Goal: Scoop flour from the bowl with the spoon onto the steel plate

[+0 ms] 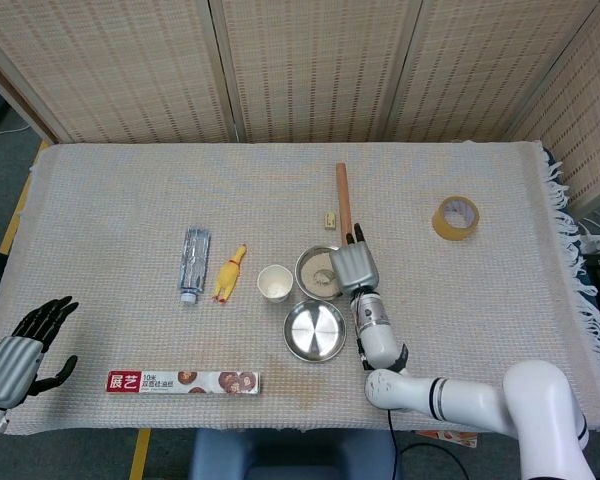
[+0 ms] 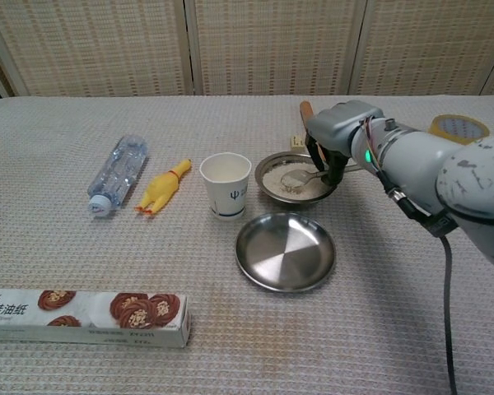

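Note:
A small steel bowl [image 2: 267, 189] [image 1: 310, 264] of pale flour [image 2: 281, 183] stands mid-table. My right hand [image 2: 339, 136] [image 1: 353, 267] hovers over its right rim and grips a metal spoon [image 2: 300, 174], whose head lies in the flour. Just in front of the bowl sits the round steel plate [image 2: 286, 250] [image 1: 315, 329], with nothing on it. My left hand [image 1: 18, 350] hovers over the table's near left corner, fingers spread and holding nothing; the chest view does not show it.
A paper cup [image 2: 226, 185] stands left of the bowl, then a yellow rubber chicken [image 2: 162, 188] and a lying water bottle [image 2: 117, 174]. A long baking-paper box [image 2: 82, 314] lies at the front left. A tape roll [image 2: 457, 128] and a wooden rolling pin [image 1: 343, 194] lie farther back.

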### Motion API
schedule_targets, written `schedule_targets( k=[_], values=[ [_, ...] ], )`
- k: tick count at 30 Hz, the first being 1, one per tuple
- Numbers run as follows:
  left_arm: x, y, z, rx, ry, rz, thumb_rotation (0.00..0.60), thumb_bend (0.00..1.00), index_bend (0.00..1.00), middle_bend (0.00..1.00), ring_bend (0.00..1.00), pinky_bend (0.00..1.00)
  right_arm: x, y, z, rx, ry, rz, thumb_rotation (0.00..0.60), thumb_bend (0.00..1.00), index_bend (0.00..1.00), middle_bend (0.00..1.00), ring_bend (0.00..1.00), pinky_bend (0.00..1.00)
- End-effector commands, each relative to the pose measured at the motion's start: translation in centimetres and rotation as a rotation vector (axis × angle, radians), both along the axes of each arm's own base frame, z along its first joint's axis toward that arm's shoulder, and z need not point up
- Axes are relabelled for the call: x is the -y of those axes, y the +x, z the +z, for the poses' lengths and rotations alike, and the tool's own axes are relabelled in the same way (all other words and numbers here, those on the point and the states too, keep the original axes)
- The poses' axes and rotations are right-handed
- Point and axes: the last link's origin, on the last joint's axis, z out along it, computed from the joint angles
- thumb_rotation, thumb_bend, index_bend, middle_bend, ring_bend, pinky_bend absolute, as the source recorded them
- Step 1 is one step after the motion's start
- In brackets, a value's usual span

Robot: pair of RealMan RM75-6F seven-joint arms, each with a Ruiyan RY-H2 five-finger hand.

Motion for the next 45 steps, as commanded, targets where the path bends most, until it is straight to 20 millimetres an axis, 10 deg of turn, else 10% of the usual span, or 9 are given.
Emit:
schedule_targets(
  k=[1,10,30,45],
  values=[
    [0.0,0.0,0.0,0.0,0.001,0.0,0.6,0.41,0.0,0.0,0.01,0.12,0.0,-0.5,0.6,0.043,-0.004,-0.026,0.6,0.35,0.93,0.57,0.14,0.0],
    [0.2,0.1,0.0,-0.003,0.002,-0.004,0.6,0.41,0.0,0.0,0.01,0.12,0.1,-1.7,0.3,0.086,0.024,-0.076,0.6,0.35,0.93,0.57,0.14,0.0],
    [0.2,0.1,0.0,0.0,0.0,-0.005,0.6,0.41,0.0,0.0,0.01,0.12,-0.7,3.0,3.8,0.256,-0.009,0.023,0.6,0.35,0.93,0.57,0.14,0.0],
    [0.3,0.1,0.4,0.005,0.009,-0.006,0.6,0.41,0.0,0.0,0.01,0.12,-1.3,7.8,0.6,0.118,0.012,0.149,0.6,0.35,0.93,0.57,0.14,0.0]
  ],
)
